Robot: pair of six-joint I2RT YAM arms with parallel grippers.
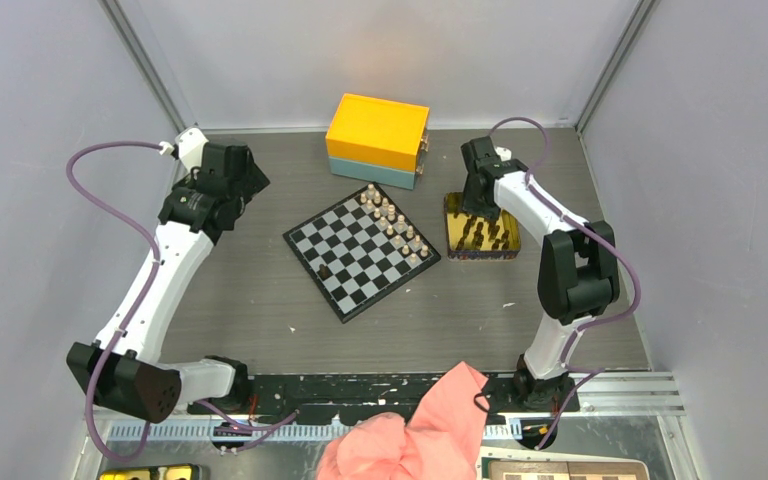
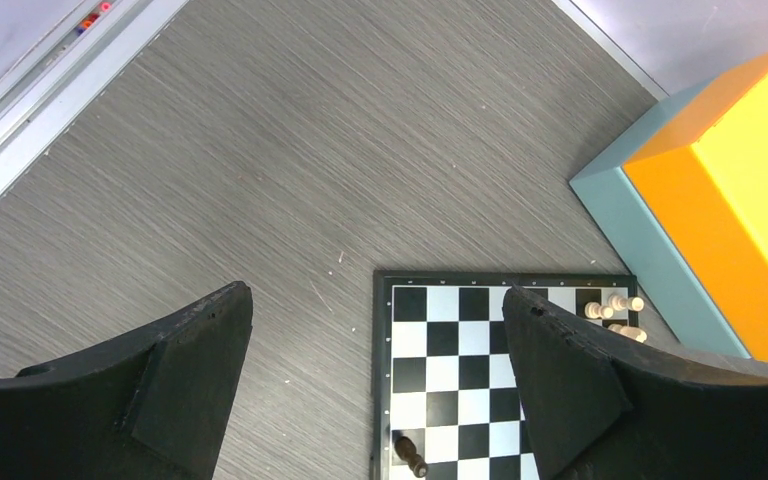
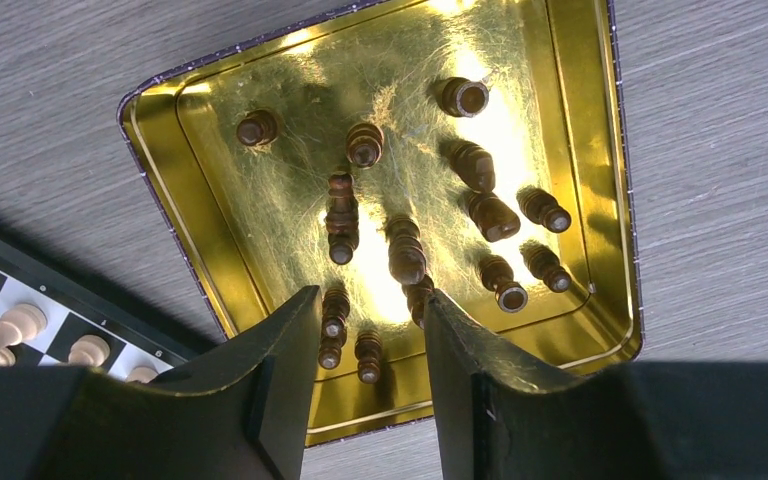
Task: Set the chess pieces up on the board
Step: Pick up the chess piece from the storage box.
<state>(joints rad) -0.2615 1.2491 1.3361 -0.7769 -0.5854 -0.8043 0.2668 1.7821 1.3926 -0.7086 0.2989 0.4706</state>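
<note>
The black-and-white board (image 1: 362,250) lies at the table's middle, turned like a diamond. Several light tan pieces (image 1: 393,222) stand in two rows along its far right side. One dark brown piece (image 1: 321,271) stands near its left edge; it also shows in the left wrist view (image 2: 410,455). Several dark brown pieces (image 3: 405,255) stand in a shiny gold tin (image 3: 190,215) right of the board. My right gripper (image 3: 368,330) hovers over the tin, open and empty, with pieces below the gap. My left gripper (image 2: 375,350) is open and empty above the bare table, left of and behind the board's left corner (image 2: 382,280).
An orange box on a teal base (image 1: 378,140) stands behind the board. A pink cloth (image 1: 410,435) lies at the near edge between the arm bases. A brown-and-cream checkered board (image 1: 560,470) shows at the bottom right.
</note>
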